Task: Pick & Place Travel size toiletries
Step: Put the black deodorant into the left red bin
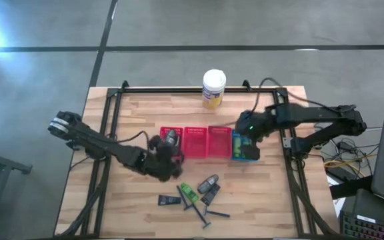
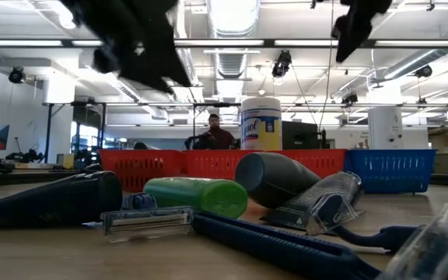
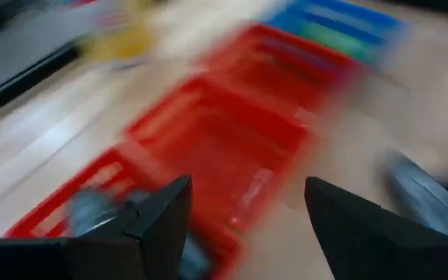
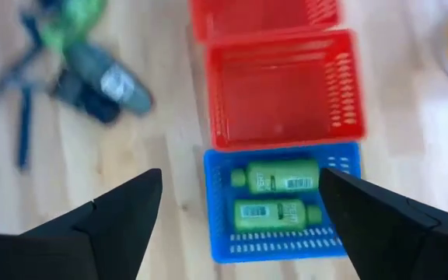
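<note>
Left gripper [image 1: 167, 162] sits just by the leftmost red basket [image 1: 173, 143], fingers apart, nothing in them; a grey tube [image 1: 171, 138] lies inside. Right gripper [image 1: 251, 141] hangs wide open over the blue basket [image 4: 280, 199], which holds two green tubes [image 4: 274, 179]. Remaining toiletries [image 1: 196, 195] are piled at 6 o'clock.

A white-lidded yellow plastic canister [image 1: 213, 89] stands on the light wooden slatted table [image 1: 139, 120] just behind a row of three red mesh baskets [image 1: 201, 142] ending in a blue mesh basket [image 1: 236, 148].
</note>
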Motion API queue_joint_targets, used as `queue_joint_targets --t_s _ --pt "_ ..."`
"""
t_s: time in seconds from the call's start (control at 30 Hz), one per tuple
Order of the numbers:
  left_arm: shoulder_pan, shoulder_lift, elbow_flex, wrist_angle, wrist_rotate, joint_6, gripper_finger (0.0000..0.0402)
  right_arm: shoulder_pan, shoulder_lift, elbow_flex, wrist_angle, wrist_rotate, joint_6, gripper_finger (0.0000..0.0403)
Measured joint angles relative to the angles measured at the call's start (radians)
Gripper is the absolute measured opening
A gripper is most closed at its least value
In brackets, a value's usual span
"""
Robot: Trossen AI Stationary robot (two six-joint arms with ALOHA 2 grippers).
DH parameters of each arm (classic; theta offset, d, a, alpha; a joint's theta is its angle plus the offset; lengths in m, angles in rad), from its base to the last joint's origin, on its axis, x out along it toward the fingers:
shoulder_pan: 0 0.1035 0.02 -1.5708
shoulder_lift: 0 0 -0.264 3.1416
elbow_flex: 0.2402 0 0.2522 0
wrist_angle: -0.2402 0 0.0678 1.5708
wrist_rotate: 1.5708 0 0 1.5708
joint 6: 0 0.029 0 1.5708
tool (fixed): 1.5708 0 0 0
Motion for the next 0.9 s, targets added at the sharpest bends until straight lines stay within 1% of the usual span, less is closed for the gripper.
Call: queue_joint_targets --t_s 0.07,0.13,0.2,0.37,0.57,0.7,0.9 --pt "-0.034 0.007 0.012 0.014 0.057 0.107 0.0254 0.018 0.038 -0.031 0.039 -0.002 -0.085 0.0348" --pt "-0.064 0.011 0.012 0.006 0.077 0.106 0.0254 0.037 0.093 -0.054 0.067 -0.024 -0.145 0.0349" --pt "-0.095 0.012 0.008 -0.012 0.077 0.041 0.0254 0.059 0.152 -0.066 0.103 -0.044 -0.187 0.0345" --pt "-0.18 0.008 0.005 -0.084 0.079 -0.212 0.0254 0.128 0.294 -0.07 0.207 -0.051 -0.293 0.0324" --pt "-0.286 0.007 0.0 -0.16 0.082 -0.434 0.0254 0.184 0.426 -0.069 0.365 -0.073 -0.347 0.0298" --pt "-0.325 0.007 0.0 -0.175 0.083 -0.518 0.0254 0.201 0.497 -0.064 0.461 -0.069 -0.366 0.0291" --pt "-0.336 0.007 0.0 -0.176 0.083 -0.536 0.0254 0.236 0.565 -0.005 0.455 -0.074 -0.389 0.0301"
